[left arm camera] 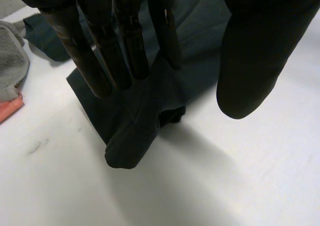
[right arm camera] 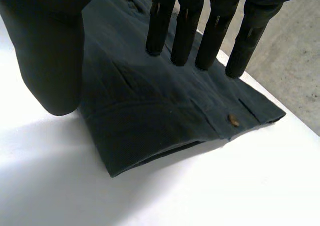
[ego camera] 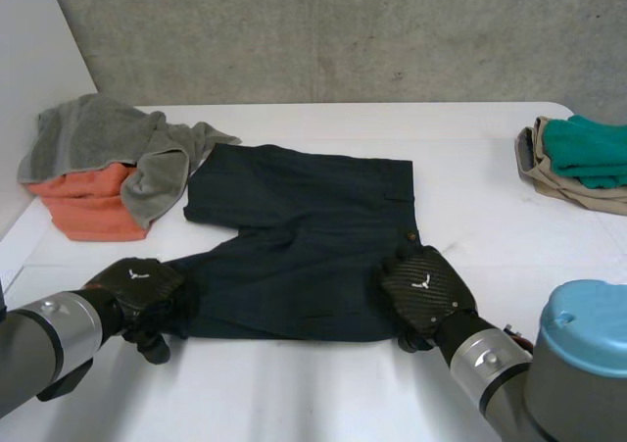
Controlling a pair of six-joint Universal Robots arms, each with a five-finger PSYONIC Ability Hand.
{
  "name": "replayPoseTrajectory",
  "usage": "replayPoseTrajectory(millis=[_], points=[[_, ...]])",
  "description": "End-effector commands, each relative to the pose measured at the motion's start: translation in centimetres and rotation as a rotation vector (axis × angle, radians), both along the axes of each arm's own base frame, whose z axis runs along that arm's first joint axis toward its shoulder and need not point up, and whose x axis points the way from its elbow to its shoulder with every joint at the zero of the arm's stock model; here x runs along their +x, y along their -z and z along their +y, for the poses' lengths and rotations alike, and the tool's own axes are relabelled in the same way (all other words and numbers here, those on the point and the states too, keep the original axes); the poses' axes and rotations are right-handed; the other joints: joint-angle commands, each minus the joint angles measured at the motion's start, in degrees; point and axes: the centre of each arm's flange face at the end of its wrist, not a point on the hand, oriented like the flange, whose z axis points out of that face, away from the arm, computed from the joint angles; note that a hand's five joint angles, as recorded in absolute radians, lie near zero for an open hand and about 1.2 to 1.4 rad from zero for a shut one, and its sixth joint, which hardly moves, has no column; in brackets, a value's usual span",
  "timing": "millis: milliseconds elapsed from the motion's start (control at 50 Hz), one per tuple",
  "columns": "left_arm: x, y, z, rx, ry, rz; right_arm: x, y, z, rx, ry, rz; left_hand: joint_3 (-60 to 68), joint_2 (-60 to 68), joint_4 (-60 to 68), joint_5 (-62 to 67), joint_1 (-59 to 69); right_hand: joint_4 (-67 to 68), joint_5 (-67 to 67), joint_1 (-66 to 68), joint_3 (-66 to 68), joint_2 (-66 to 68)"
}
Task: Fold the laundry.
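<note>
The dark navy shorts (ego camera: pixel 304 236) lay flat in the middle of the white table (ego camera: pixel 323 393), unfolded with the two legs side by side, the surface mostly smooth with shallow creases. In the right wrist view the shorts (right arm camera: pixel 160 121) showed a doubled near edge, stitched seams and a small brown button (right arm camera: pixel 233 119) near the far corner. The left hand (ego camera: pixel 137 287) sat at the near left corner of the shorts; in its wrist view the fingers (left arm camera: pixel 95 60) were straight and rested on the cloth, the thumb (left arm camera: pixel 250 60) stood well apart over bare table, and a bunched hem of the shorts (left arm camera: pixel 130 131) protruded beyond the fingertips. The right hand (ego camera: pixel 423 290) sat at the near right corner, fingers (right arm camera: pixel 185 35) straight with tips at the cloth and thumb (right arm camera: pixel 50 60) spread wide beside the edge; nothing was gripped by either hand. A grey towel (ego camera: pixel 108 138) was heaped over an orange cloth (ego camera: pixel 93 207) at the far left, a flap of the towel touching the shorts' far left corner. A teal cloth (ego camera: pixel 593 148) lay on a tan garment (ego camera: pixel 558 177) at the far right, well apart from the shorts.
</note>
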Motion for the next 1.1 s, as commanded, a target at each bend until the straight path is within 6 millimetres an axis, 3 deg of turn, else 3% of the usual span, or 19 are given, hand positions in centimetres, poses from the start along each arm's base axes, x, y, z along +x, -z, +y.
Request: replayPoseTrajectory(millis=[20,140,220,300,460,520,600,660,740,940,1000,1020,1060,1100], points=[[0.4,-0.9,-0.2,-0.033,-0.026,0.01,0.3,0.7,-0.7,-0.014,0.045,-0.014,-6.5,-6.5,-6.4,-6.4,-6.2,43.6,43.0,43.1,43.4,43.5],[0.9,-1.3,-0.3,-0.055,-0.064,0.014,0.4,0.1,-1.2,-0.044,0.05,-0.033,-23.7,-23.7,-23.6,-23.6,-23.4,47.4,46.9,46.9,47.3,47.4],[1.1,-1.2,-0.5,-0.059,-0.083,0.004,0.5,-0.4,-1.0,-0.046,0.046,-0.04,-24.4,-24.4,-24.3,-24.3,-24.1,47.4,46.9,46.9,47.3,47.4],[1.2,-0.8,-0.7,-0.067,-0.089,-0.002,0.5,-0.7,-1.0,-0.043,0.047,-0.041,-16.2,-16.1,-16.1,-16.1,-15.9,47.4,46.9,46.9,47.3,47.4],[1.4,-0.2,-1.5,-0.096,-0.121,-0.014,0.6,-0.9,-1.1,-0.051,0.047,-0.034,16.3,16.3,16.4,16.4,16.6,47.4,46.9,46.9,47.3,47.4],[1.5,-1.2,-1.4,-0.132,-0.127,-0.004,0.5,-0.8,-1.2,-0.051,0.05,-0.031,15.6,15.7,15.7,15.7,15.9,47.4,46.9,46.9,47.3,47.4],[1.6,-2.8,-1.4,-0.188,-0.141,0.029,0.5,-1.0,-1.2,-0.059,0.051,-0.026,-3.5,-3.5,-3.4,-3.4,-3.2,47.4,46.9,46.9,47.3,47.4],[1.5,-3.3,-1.2,-0.198,-0.142,0.055,0.5,-1.0,-1.2,-0.061,0.049,-0.026,-6.2,-6.2,-6.1,-6.1,-5.9,47.4,46.9,46.9,47.3,47.4],[1.2,-2.6,-1.0,-0.171,-0.135,0.054,0.5,-1.3,-1.3,-0.069,0.052,-0.031,-6.6,-6.5,-6.5,-6.5,-6.3,47.4,46.9,46.9,47.3,47.4],[0.7,2.2,-2.9,-0.088,-0.086,-0.039,0.2,-1.8,-1.6,-0.075,0.064,-0.034,-6.1,-6.0,-6.0,-6.0,-5.8,47.4,46.9,46.9,47.3,47.4],[0.3,3.7,-3.2,-0.067,-0.049,-0.074,0.1,-2.0,-1.5,-0.069,0.064,-0.03,4.3,4.4,4.4,4.4,4.6,47.4,46.9,46.9,47.3,47.4],[0.0,4.2,-3.2,-0.057,-0.026,-0.083,0.1,-2.1,-1.4,-0.066,0.061,-0.029,21.3,21.4,21.5,21.4,21.6,47.4,46.9,46.9,47.3,47.4],[-0.3,4.6,-3.1,-0.042,-0.011,-0.091,0.0,-2.2,-1.2,-0.058,0.057,-0.022,42.4,42.5,42.5,42.5,42.7,47.4,46.9,46.9,47.3,47.4],[-0.8,4.8,-2.3,-0.015,0.02,-0.098,-0.1,-2.3,-0.6,-0.047,0.039,0.017,42.5,42.6,42.6,42.6,42.8,47.4,46.9,46.9,47.3,47.4]])
